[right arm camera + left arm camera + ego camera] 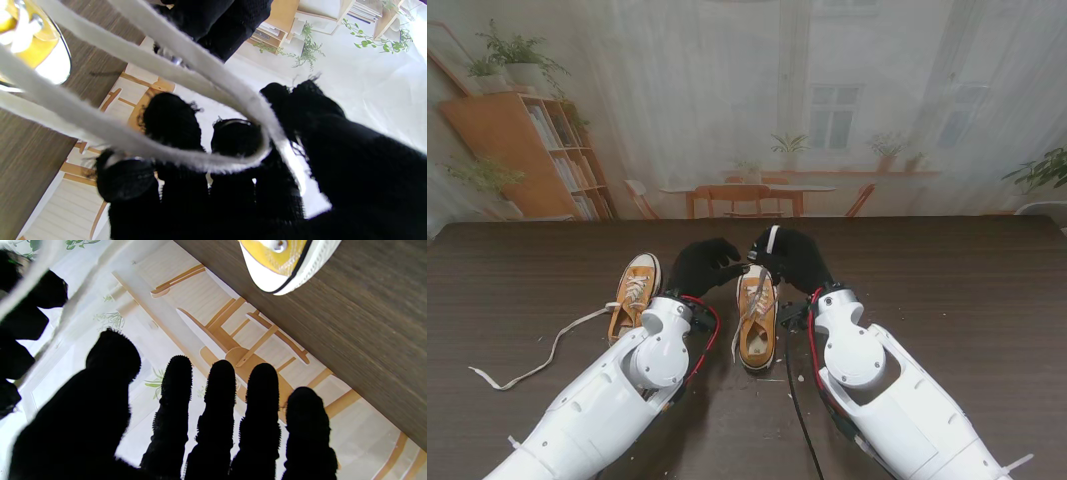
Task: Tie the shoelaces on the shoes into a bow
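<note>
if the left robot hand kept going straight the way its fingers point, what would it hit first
Probably nothing on the table. The left robot hand has open fingers aimed at the printed backdrop. The shoe toe and the lace lie off to either side, though depth is unclear.

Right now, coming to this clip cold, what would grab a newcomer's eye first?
Two yellow sneakers on the dark table: the right shoe sits between both black-gloved hands, the left shoe apart on the left with its lace trailing loose across the table. The right hand is shut on a white lace loop drawn up from the right shoe. The left hand hovers beside it, fingers spread, holding nothing.
</note>
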{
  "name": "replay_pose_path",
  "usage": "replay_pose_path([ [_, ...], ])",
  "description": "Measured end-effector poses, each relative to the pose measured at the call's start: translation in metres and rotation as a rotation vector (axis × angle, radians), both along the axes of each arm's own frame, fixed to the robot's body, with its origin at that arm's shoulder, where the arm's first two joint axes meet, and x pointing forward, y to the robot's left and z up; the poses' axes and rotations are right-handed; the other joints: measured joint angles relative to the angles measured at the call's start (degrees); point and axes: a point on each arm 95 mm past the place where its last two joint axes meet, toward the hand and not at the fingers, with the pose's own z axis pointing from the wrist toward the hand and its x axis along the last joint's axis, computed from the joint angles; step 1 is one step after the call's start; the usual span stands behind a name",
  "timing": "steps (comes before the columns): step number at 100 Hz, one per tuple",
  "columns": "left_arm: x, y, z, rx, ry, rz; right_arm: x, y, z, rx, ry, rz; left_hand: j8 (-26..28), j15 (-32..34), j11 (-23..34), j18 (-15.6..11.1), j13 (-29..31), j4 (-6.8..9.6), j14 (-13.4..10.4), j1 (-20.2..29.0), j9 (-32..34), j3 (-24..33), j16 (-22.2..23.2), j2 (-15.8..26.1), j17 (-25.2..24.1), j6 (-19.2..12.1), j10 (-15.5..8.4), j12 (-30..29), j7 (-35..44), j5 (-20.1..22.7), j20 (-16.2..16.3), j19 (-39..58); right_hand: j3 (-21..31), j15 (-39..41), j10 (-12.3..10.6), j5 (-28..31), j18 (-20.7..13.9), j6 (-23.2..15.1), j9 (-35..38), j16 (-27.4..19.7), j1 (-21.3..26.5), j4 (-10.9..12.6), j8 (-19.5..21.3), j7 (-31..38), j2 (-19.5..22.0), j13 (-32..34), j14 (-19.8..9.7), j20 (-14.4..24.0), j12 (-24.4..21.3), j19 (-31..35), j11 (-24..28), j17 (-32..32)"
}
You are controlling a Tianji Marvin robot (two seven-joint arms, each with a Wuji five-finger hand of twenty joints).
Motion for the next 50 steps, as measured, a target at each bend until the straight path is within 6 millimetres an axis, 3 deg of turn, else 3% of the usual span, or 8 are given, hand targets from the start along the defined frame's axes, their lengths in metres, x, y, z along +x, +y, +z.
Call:
replay_pose_path([
  [7,-0.001,-0.003,-0.001,-0.015,0.010,-0.001,-0.001,0.001,-0.001,-0.004,-0.002,0.004,0.0,0.4,0.5,0.0,1.0,0.00,0.4,0.0,0.6,-0.7,0.0,0.1,0.4,0.0,0.0,0.0,0.6,0.8,0.1,0.3,0.0,0.0,0.0,0.0,0.0,0.0,0.0,0.0,0.0,0.0,0.0,0.0,0.0,0.0,0.0,0.0,0.0,0.0,0.0,0.0],
  [15,-0.003,-0.006,-0.001,-0.043,0.037,-0.004,-0.002,0.001,-0.001,-0.006,-0.002,0.008,3.6,0.7,0.6,0.1,0.9,0.00,0.4,-6.0,1.2,1.5,0.0,0.1,0.5,0.0,0.0,0.0,0.9,1.4,0.1,0.6,0.0,0.0,0.0,0.0,0.0,0.0,0.0,0.0,0.0,0.0,0.0,0.0,0.0,0.0,0.0,0.1,0.0,0.0,0.0,0.0],
  [27,-0.007,-0.010,-0.003,-0.052,0.069,-0.020,-0.003,0.002,-0.002,-0.009,-0.003,0.012,5.3,0.7,1.2,0.9,0.9,-0.52,0.4,-10.6,1.5,6.4,-0.1,0.0,0.5,0.0,0.0,0.0,1.5,1.9,0.1,0.6,0.0,0.0,0.0,0.0,0.0,0.0,0.0,0.0,0.0,0.0,0.0,0.0,0.0,0.0,0.0,0.1,0.0,0.0,0.0,0.0],
  [35,-0.009,-0.011,-0.004,-0.051,0.082,-0.027,-0.003,0.003,-0.003,-0.010,-0.003,0.014,6.6,0.7,1.4,1.2,0.9,-1.16,0.4,-12.1,1.5,10.5,-0.1,-2.0,0.5,0.0,0.0,0.0,2.9,1.9,0.1,0.6,0.0,0.0,0.0,0.0,0.0,-0.1,0.0,0.0,0.0,0.0,0.0,0.0,0.0,0.0,0.0,0.1,0.0,0.0,0.0,0.0],
  [50,-0.012,-0.011,-0.005,-0.031,0.089,-0.043,-0.004,0.003,-0.003,-0.014,-0.001,0.018,8.7,0.7,2.6,1.2,0.9,-1.67,0.4,-13.1,2.0,11.4,-0.1,-3.6,0.5,0.0,0.0,0.0,5.9,1.9,0.1,0.7,0.0,0.0,0.0,0.0,0.0,-0.1,0.0,0.0,0.0,0.0,0.0,0.0,0.0,0.0,0.0,0.1,0.0,0.0,0.0,0.0],
])
